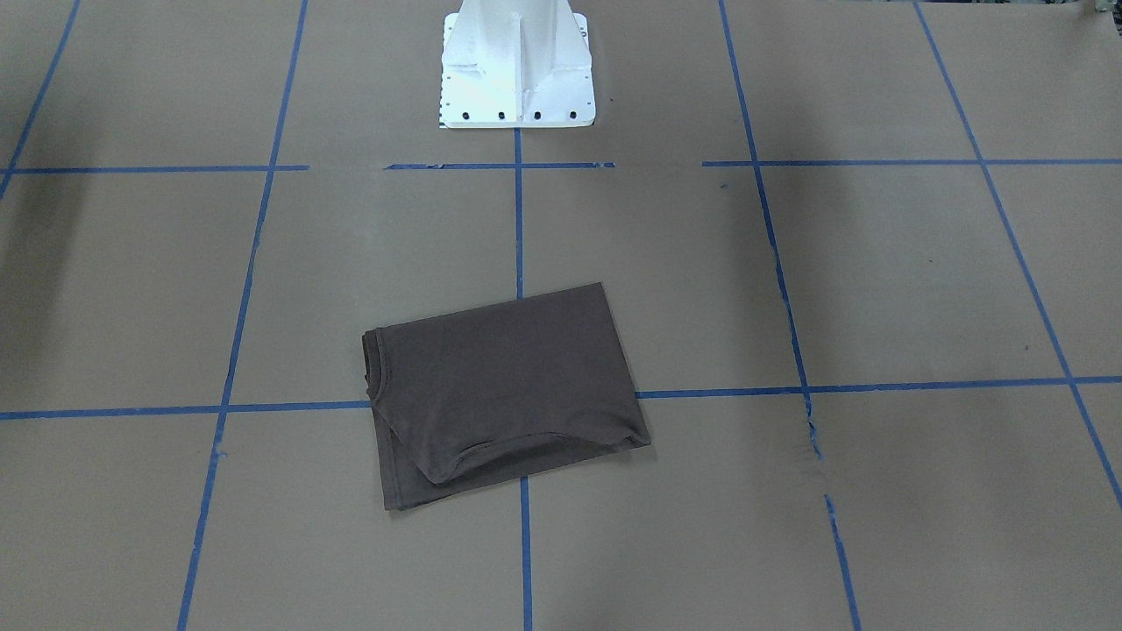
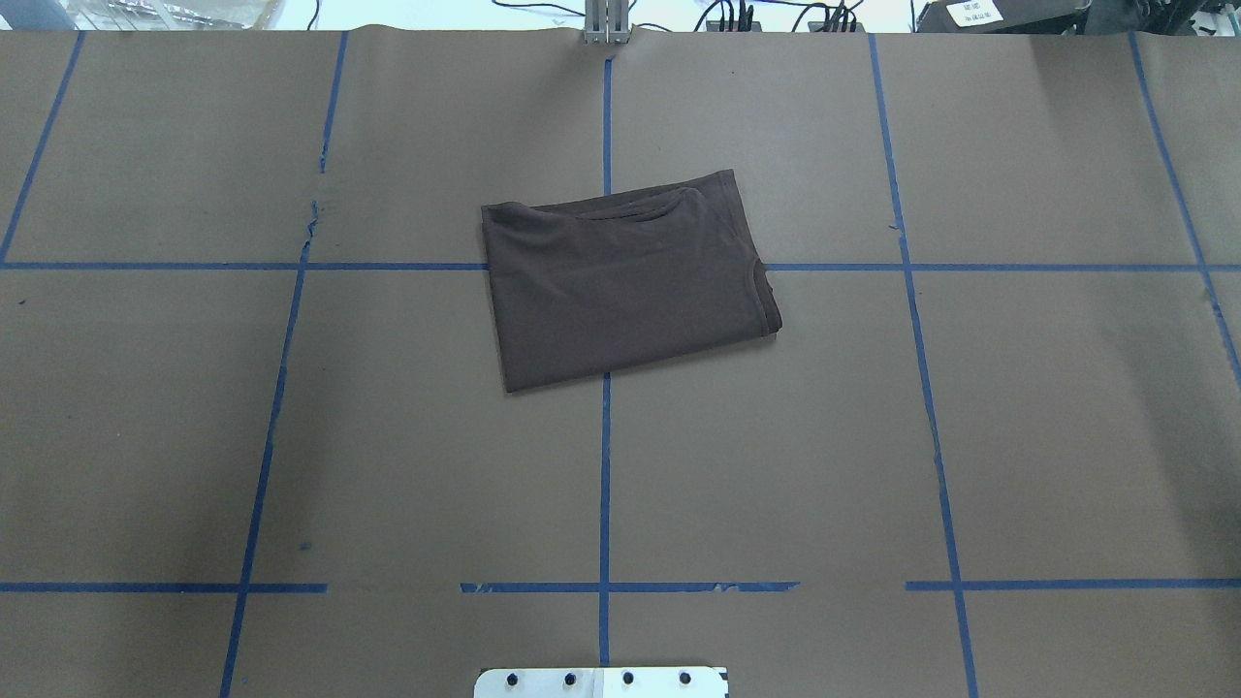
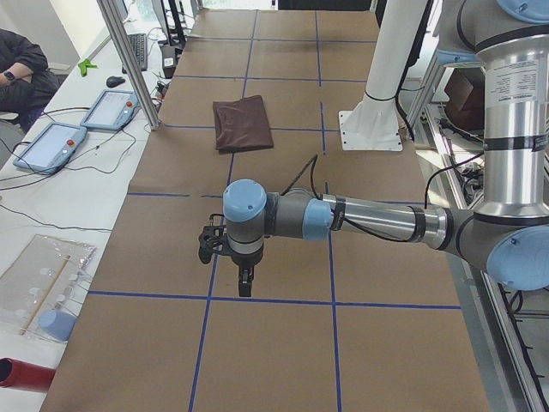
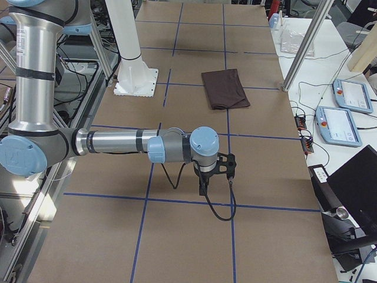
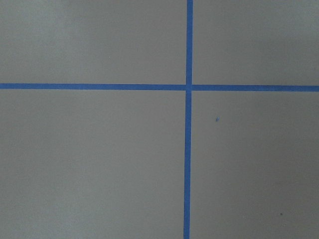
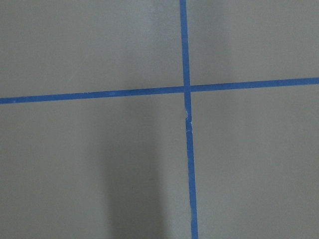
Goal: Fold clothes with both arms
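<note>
Bright, even lighting; sharp focus

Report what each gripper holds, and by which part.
Nothing. The folded T-shirt lies alone on the table, apart from the left gripper and right gripper; neither carries anything visible.

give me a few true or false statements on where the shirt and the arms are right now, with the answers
1. The brown T-shirt lies folded into a compact rectangle. True.
2. The left tool grips the shirt. False: it hangs over bare brown paper, far from the shirt.
3. The shirt covers a crossing of blue tape lines. True.
4. The right wrist view shows the shirt. False: it shows only paper and a tape crossing.
5. The white pedestal stands apart from the shirt. True.
</note>
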Available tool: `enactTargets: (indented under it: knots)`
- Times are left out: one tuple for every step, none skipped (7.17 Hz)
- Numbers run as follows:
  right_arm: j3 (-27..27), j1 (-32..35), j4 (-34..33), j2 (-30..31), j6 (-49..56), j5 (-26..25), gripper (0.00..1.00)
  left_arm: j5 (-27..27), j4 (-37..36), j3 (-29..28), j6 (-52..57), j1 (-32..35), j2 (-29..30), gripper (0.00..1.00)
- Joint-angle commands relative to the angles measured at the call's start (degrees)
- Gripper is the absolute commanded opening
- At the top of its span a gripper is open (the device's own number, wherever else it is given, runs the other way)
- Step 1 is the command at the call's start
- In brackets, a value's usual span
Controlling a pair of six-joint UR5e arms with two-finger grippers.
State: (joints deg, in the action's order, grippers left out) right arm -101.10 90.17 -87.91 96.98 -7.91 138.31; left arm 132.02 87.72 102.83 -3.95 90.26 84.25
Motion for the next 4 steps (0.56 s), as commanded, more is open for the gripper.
enactTargets:
  knots:
    - [-0.33, 0.00, -0.07, -0.03, 0.00, 0.98, 1.00, -0.01, 0.00, -0.09, 0.00, 0.00, 0.03, 1.00]
    - [-0.59, 0.00, -0.07, -0.12, 0.00, 1.86, 1.00, -0.01, 0.08, -0.09, 0.00, 0.00, 0.03, 1.00]
    - [-1.29, 0.00, -0.16, -0.12, 0.00, 1.96, 1.00, -0.01, 0.08, 0.00, 0.00, 0.00, 0.03, 1.00]
    - [-1.38, 0.00, -0.16, -0.03, 0.00, 1.96, 1.00, 0.08, 0.17, -0.09, 0.00, 0.00, 0.03, 1.00]
